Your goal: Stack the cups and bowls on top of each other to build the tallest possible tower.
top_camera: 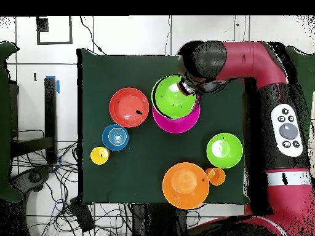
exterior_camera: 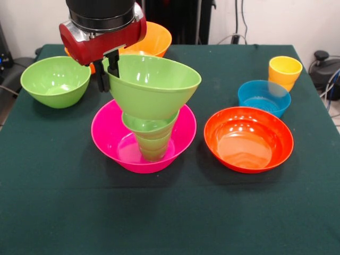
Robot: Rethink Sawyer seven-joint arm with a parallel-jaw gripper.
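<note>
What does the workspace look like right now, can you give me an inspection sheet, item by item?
Surface: table under a dark green cloth.
Job's things: pink bowl holds a stack of green cups; a tilted light green bowl is held above them. Loose: second light green bowl, red-orange bowl, blue bowl, yellow cup, orange bowl, small orange cup.
Clutter: nothing seen.
Gripper: fingers pinch the tilted bowl's rim.
Cables: wires hang on the wall; a tangle lies on the floor.
Surroundings: tiled floor, dark gear past the table.
</note>
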